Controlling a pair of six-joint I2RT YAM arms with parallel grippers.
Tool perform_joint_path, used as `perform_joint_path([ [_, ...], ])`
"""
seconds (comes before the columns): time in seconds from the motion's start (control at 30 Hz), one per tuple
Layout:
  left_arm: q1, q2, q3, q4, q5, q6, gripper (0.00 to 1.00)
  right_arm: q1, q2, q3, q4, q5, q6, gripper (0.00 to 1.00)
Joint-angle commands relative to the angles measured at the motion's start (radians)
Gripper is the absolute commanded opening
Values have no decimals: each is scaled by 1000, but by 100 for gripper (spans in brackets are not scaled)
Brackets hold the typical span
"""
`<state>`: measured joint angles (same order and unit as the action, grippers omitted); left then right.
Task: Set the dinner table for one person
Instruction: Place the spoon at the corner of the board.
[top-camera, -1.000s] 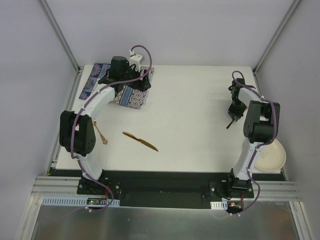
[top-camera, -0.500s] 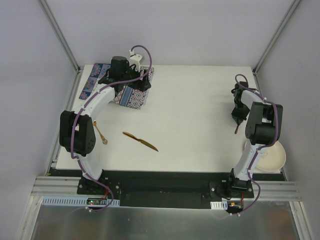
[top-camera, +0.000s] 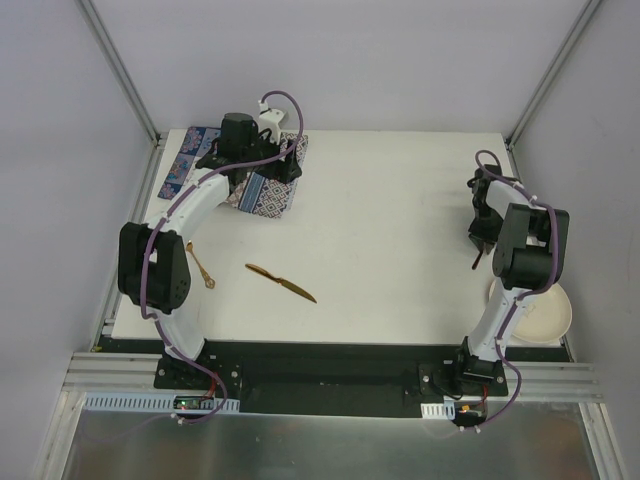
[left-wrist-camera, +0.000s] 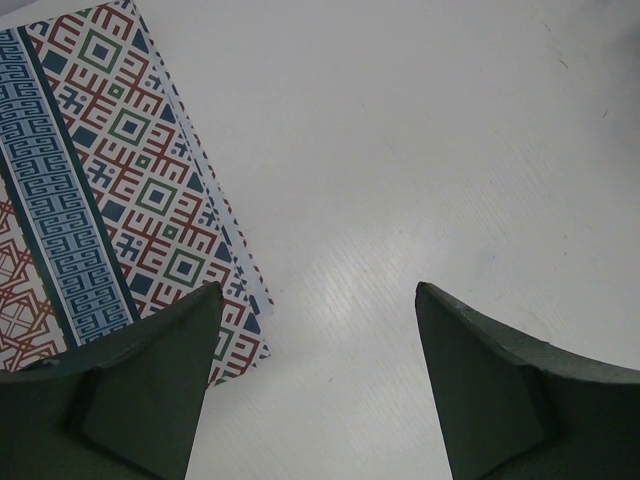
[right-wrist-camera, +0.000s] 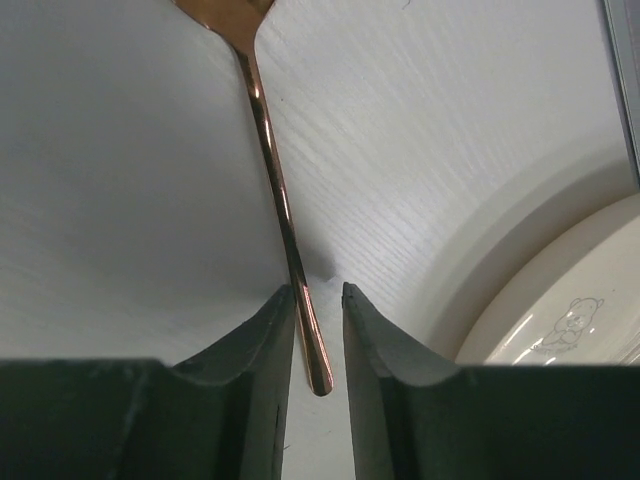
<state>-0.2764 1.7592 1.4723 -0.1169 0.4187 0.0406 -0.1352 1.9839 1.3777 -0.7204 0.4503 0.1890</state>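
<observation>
The dinner table (top-camera: 380, 220) is a white top with frame rails. My right gripper (top-camera: 479, 243) is low over its right side, next to a cream plate (top-camera: 545, 315). In the right wrist view the gripper (right-wrist-camera: 319, 288) is only narrowly open around the handle of a copper utensil (right-wrist-camera: 270, 150). The handle touches the left finger, with a slit of table between it and the right finger. The utensil's head points away. My left gripper (top-camera: 285, 165) is wide open and empty over the edge of the patterned placemat (left-wrist-camera: 110, 180) at the back left.
A copper spoon (top-camera: 199, 266) and a copper knife (top-camera: 281, 283) lie at the front left. The plate (right-wrist-camera: 570, 320) sits at the table's front right corner, close to my right fingers. The placemat (top-camera: 265, 195) lies partly folded under the left arm.
My right gripper moved right and toward the front with the utensil, close to the plate, and slowed almost to a stop. The left arm has not moved.
</observation>
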Motion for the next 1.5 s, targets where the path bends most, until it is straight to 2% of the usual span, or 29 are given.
perform_joint_path([
  [0.0, -10, -70, -15, 11, 19, 1, 77, -6, -37, 40, -24, -11, -28, 30],
  [0.2, -10, -93, -29, 11, 14, -5, 77, 19, -94, 92, -30, -79, -57, 32],
  [0.33, -10, -104, -30, 5, -4, -15, 77, 100, -117, 138, -51, -114, -75, 34],
  [0.4, -10, -106, -33, -1, -30, -28, 77, 134, -122, 164, -53, -140, -95, 37],
  [0.43, -10, -106, -35, -3, -43, -36, 77, 194, -123, 169, -47, -153, -98, 39],
  [0.47, -10, -106, -38, -6, -58, -38, 77, 219, -126, 170, -37, -171, -108, 44],
  [0.63, -12, -121, -110, -9, -179, -149, 77, 353, -138, 130, 68, -413, -169, 49],
  [0.67, -14, -133, -127, -9, -211, -207, 76, 364, -146, 123, 87, -456, -177, 49],
  [0.7, -15, -139, -163, -9, -251, -252, 76, 371, -151, 97, 117, -564, -183, 49],
  [0.8, -15, -187, -271, 3, -354, -460, 74, 397, -169, 66, 154, -660, -178, 50],
  [0.87, -17, -248, -376, 2, -446, -632, 74, 413, -189, 35, 164, -662, -175, 50],
  [0.93, -17, -291, -452, 3, -481, -743, 72, 428, -209, -4, 177, -659, -177, 50],
  [0.97, -24, -331, -525, 2, -489, -843, 71, 431, -229, -18, 186, -664, -166, 50],
  [1.03, -46, -372, -593, 0, -511, -922, 71, 436, -249, -49, 220, -677, -163, 50],
  [1.17, -142, -484, -688, -70, -647, -1047, 71, 442, -281, -100, 243, -682, -157, 50],
  [1.3, -207, -575, -770, -105, -641, -1177, 72, 445, -306, -140, 266, -694, -151, 50],
  [1.47, -231, -708, -915, -107, -656, -1375, 72, 444, -369, -181, 297, -708, -129, 50],
])
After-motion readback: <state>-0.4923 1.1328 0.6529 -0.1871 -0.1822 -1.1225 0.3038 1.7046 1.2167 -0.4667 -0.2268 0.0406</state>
